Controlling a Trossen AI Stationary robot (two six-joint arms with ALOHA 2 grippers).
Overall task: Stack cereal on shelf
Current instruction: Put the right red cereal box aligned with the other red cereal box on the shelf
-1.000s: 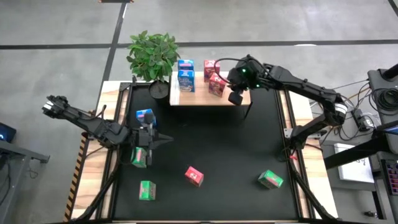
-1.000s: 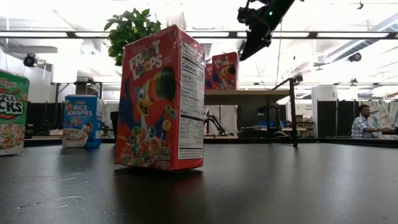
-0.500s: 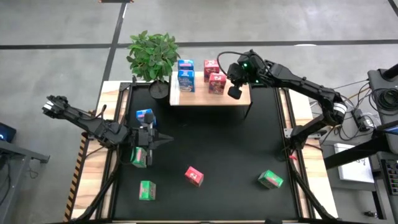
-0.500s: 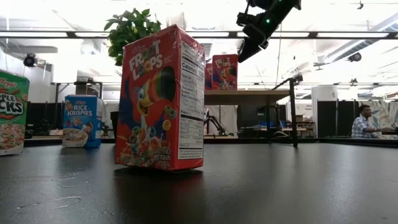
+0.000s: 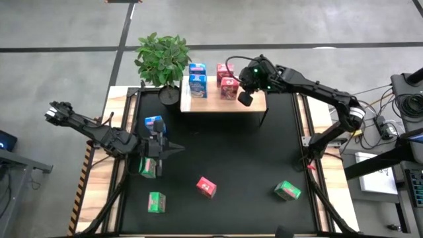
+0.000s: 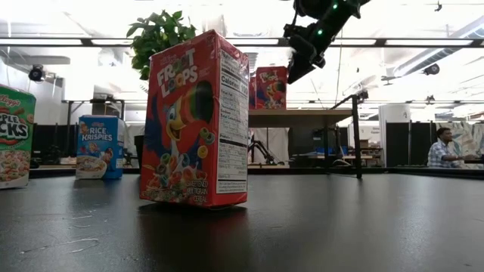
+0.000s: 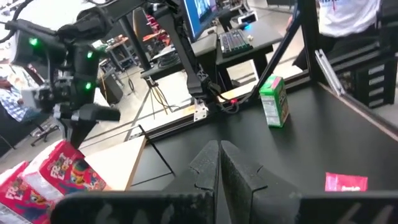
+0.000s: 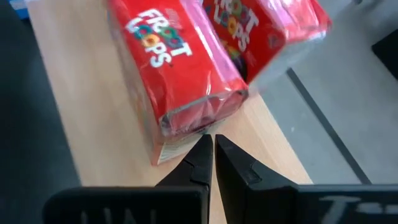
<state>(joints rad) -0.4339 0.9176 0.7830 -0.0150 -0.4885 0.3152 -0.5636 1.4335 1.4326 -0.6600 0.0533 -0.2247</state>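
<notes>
You have nine cereal cartons in the high view: three blue, three red, three green. On the shelf (image 5: 223, 99), which stands at the mat's far edge, stand two blue Rice Krispies cartons (image 5: 197, 81), one behind the other, and two red Froot Loops cartons (image 5: 229, 89) beside them; all four are upright, long axis vertical. Out on the black mat (image 5: 251, 165) lie the rest: a third blue carton (image 5: 153, 123) near the left edge; a green Apple Jacks carton (image 5: 149, 166) just under the left arm's wrist; another green carton (image 5: 156, 202) toward the near-left corner; a lone red Froot Loops carton (image 5: 206, 187) near the middle of the near side, standing upright with its printed front toward the low camera; and a green carton (image 5: 287, 191) toward the near-right corner.

Your right gripper (image 5: 245, 97) hangs over the shelf's right half, just beside the nearer red carton; its wrist view shows the fingers (image 8: 200, 158) closed to a thin slit and holding nothing, tips just short of that carton's end.

Your left gripper (image 5: 173, 149) waits low over the mat by the left edge; its fingers (image 7: 210, 163) are pressed together, empty.

A potted plant (image 5: 163, 58) stands off the shelf's left end.
</notes>
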